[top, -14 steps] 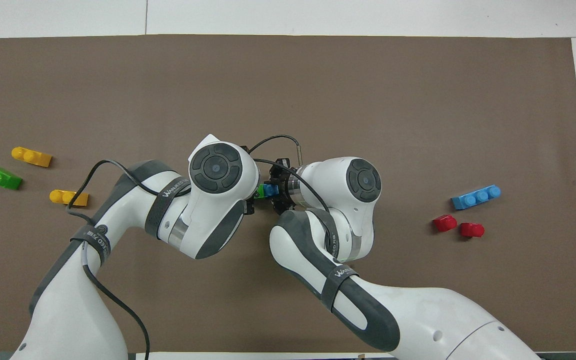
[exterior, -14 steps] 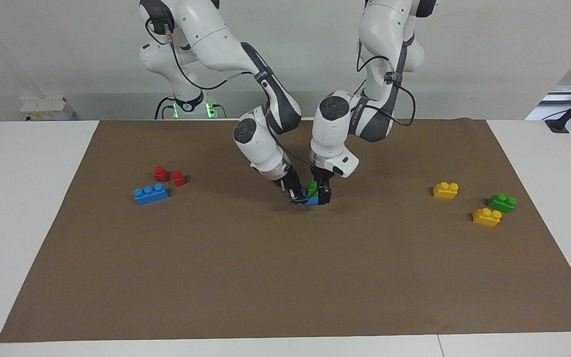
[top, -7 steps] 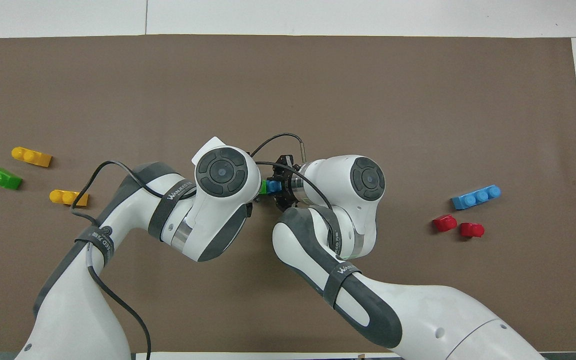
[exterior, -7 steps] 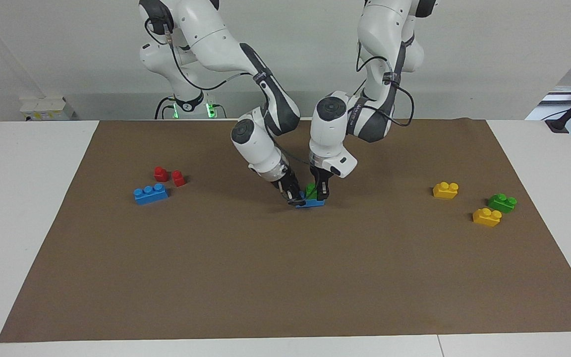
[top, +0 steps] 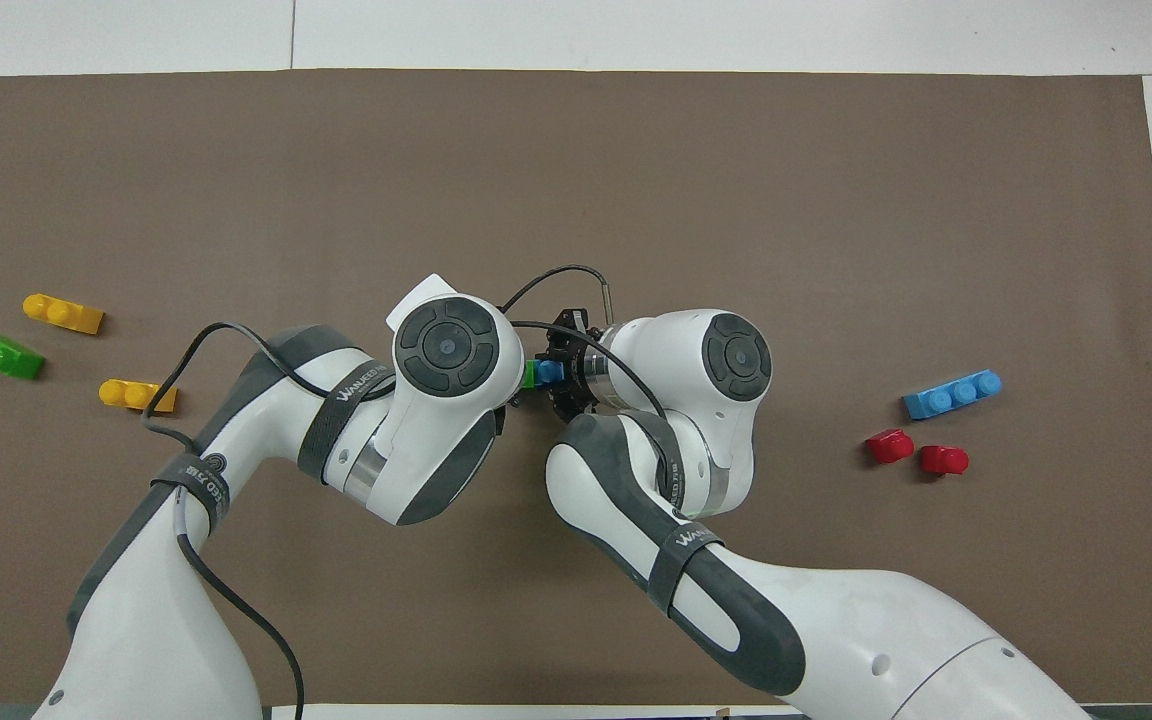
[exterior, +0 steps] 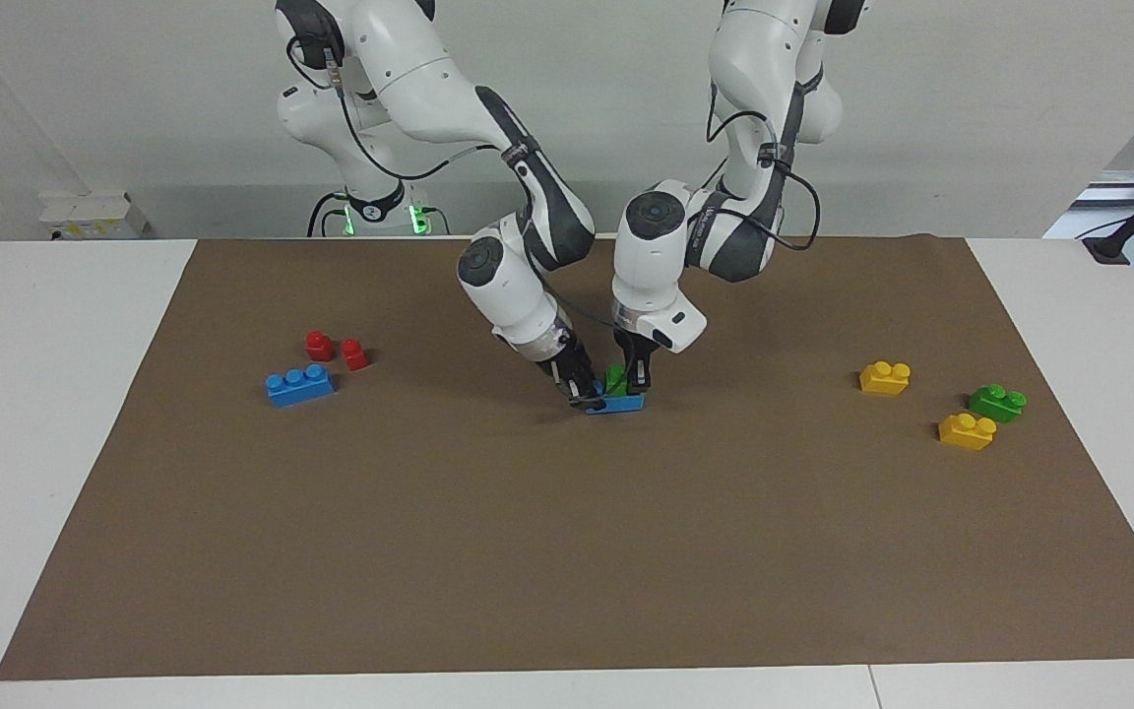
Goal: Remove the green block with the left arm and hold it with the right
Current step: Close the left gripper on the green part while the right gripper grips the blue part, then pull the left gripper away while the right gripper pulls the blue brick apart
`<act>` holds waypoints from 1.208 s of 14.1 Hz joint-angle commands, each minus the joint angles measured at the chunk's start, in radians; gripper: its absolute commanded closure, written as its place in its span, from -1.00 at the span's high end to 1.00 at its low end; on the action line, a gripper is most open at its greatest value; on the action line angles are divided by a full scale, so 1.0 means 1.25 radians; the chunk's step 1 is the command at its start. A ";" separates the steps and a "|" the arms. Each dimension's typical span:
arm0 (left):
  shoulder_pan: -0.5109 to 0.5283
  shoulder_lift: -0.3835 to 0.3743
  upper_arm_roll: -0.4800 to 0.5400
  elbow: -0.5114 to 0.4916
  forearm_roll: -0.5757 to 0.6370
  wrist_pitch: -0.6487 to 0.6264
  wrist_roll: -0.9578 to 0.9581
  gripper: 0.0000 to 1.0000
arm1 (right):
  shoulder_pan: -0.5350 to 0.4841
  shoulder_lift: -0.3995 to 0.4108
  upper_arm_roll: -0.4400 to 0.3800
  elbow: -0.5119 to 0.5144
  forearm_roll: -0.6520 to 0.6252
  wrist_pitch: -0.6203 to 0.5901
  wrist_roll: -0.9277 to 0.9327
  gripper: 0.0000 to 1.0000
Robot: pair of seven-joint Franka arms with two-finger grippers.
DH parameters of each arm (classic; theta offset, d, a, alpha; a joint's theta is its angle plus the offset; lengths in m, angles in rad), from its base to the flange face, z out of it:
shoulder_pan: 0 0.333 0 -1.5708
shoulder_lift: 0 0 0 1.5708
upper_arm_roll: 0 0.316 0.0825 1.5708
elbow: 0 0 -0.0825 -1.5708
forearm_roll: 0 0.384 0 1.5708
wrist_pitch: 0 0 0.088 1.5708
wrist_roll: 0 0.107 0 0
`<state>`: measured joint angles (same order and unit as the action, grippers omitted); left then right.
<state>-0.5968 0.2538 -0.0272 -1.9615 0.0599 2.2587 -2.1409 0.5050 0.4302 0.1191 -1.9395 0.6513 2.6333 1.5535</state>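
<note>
A small green block (exterior: 615, 379) sits on a blue brick (exterior: 619, 404) at the middle of the brown mat (exterior: 567, 551). My right gripper (exterior: 582, 394) reaches down at a slant and is shut on the blue brick's end toward the right arm's side. My left gripper (exterior: 634, 378) comes straight down and is shut on the green block. In the overhead view only slivers of the green block (top: 529, 374) and the blue brick (top: 548, 372) show between the two wrists; my left gripper's fingers are hidden there.
Toward the left arm's end lie two yellow bricks (exterior: 885, 377) (exterior: 967, 430) and another green brick (exterior: 997, 402). Toward the right arm's end lie a blue three-stud brick (exterior: 300, 384) and two red pieces (exterior: 319, 345) (exterior: 354, 354).
My left gripper's fingers have closed on the green block. Both wrists shifted slightly toward the right arm's end. The green block stays on the blue brick.
</note>
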 commanded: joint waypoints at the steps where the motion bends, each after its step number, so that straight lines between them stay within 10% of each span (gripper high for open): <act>1: 0.003 -0.057 0.008 -0.003 0.013 -0.047 0.047 -1.00 | -0.003 -0.003 0.005 -0.009 0.020 0.007 -0.025 -1.00; 9: 0.065 -0.145 0.016 0.015 0.012 -0.148 0.200 -1.00 | -0.063 -0.031 -0.001 0.032 0.003 -0.090 -0.035 -1.00; 17: 0.255 -0.143 0.016 0.044 0.002 -0.161 0.560 -1.00 | -0.416 -0.073 -0.003 0.102 -0.087 -0.415 -0.319 -1.00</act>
<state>-0.3393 0.0769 0.0020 -1.9174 0.0619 2.0661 -1.5580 0.0867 0.3386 0.0978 -1.8014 0.5644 2.1548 1.2499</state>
